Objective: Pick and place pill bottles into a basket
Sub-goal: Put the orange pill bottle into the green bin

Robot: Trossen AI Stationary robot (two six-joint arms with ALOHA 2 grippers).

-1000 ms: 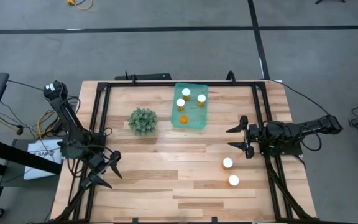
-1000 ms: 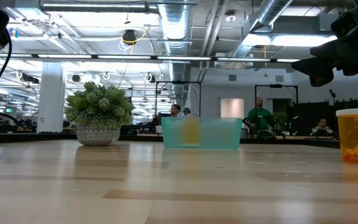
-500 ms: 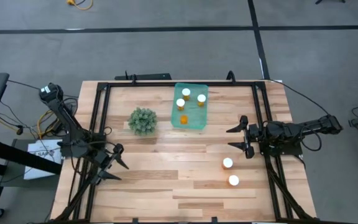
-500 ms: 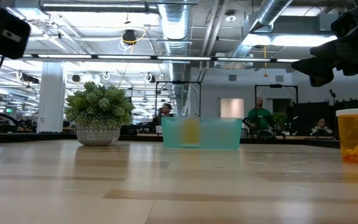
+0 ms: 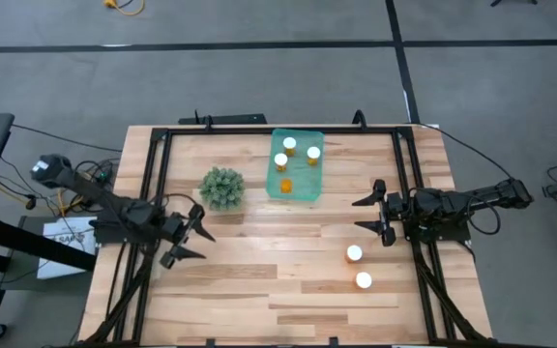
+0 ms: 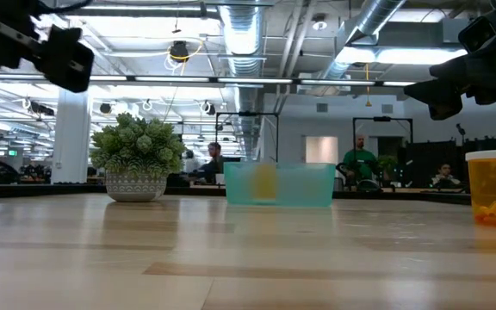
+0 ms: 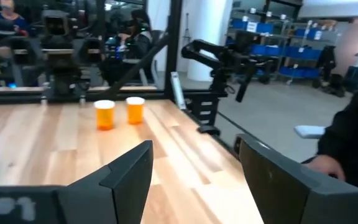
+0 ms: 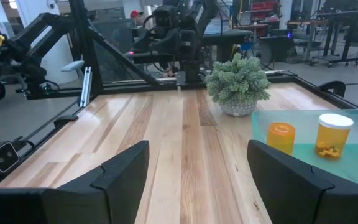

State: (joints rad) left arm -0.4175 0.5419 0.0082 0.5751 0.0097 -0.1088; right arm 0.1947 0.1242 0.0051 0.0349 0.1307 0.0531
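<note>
Basket (image 5: 295, 165): near the middle of the far edge of the table (image 5: 259, 280), teal and see-through.
Bottles in basket (image 5: 289, 145): three white caps plus one uncapped orange bottle, all inside the walls.
Bottles on table (image 5: 354, 253): two white-capped, one behind the other near the right edge, toward the near right corner, well apart from the basket.
Left gripper (image 5: 190, 234): raised over the left edge, fingers spread wide, holding nothing, pointed across the table toward the right side.
Right gripper (image 5: 376, 214): over the right edge, fingers wide apart, holding nothing, just beside the two loose bottles.
Plant (image 5: 221, 188): green and bushy in a small pot, between the left gripper and the basket, touching neither.
Background: seated people in the room behind, seen from table height.
</note>
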